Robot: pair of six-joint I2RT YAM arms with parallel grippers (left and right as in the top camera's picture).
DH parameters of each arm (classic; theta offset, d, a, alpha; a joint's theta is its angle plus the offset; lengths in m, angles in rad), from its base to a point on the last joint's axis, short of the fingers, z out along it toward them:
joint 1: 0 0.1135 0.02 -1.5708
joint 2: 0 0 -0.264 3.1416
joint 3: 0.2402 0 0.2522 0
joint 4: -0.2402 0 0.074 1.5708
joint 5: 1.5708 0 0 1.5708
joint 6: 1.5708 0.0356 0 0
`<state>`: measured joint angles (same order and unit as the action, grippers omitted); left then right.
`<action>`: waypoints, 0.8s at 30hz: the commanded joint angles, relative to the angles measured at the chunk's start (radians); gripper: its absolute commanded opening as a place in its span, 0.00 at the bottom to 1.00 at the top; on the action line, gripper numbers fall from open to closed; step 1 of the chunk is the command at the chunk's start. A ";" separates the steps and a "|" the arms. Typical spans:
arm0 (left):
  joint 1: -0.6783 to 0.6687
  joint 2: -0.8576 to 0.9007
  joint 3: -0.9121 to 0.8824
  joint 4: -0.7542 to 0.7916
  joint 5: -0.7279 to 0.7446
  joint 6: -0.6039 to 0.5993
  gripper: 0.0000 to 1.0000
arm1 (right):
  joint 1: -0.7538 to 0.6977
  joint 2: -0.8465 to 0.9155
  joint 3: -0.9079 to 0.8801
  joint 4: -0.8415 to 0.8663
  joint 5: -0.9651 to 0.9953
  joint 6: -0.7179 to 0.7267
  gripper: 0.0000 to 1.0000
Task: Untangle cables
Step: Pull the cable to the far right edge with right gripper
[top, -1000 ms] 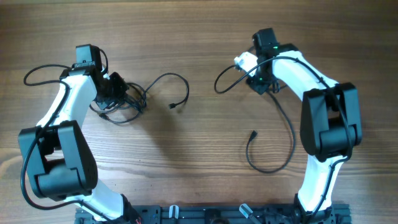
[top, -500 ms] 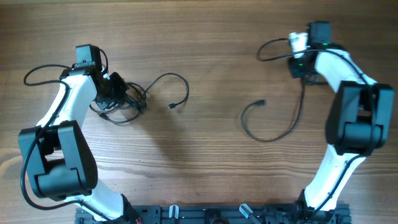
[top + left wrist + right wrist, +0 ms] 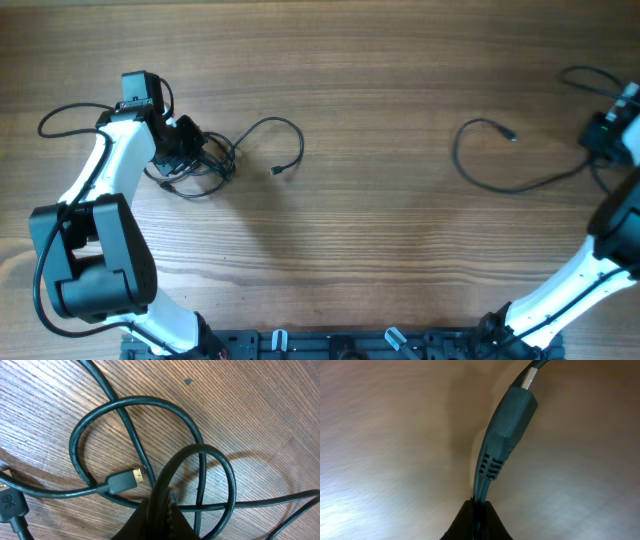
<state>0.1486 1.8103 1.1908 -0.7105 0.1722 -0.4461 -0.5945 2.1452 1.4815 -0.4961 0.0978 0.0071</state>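
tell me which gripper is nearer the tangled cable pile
Left. The left gripper sits in the tangled cable pile, shut on one loop. The right gripper is far off near the right edge, holding a separate cable.

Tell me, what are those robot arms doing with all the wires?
They are untangling black cables. The left claw is pinching a loop of the tangled cables on the left side of the wooden table. The right claw grips a single cable just behind its plug, well apart from the tangle.
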 commanded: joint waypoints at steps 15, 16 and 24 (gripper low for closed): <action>-0.007 0.018 0.004 0.009 0.010 0.020 0.15 | -0.035 -0.129 0.049 -0.036 -0.077 0.074 0.90; -0.007 0.018 0.004 0.010 0.010 0.020 0.15 | -0.023 -0.167 0.049 -0.039 -0.078 0.077 0.91; -0.007 0.018 0.004 0.015 0.010 0.020 0.19 | 0.112 -0.272 0.049 -0.150 -0.078 0.105 0.91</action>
<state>0.1486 1.8103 1.1908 -0.6987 0.1741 -0.4461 -0.5533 1.8965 1.5166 -0.5938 0.0338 0.0944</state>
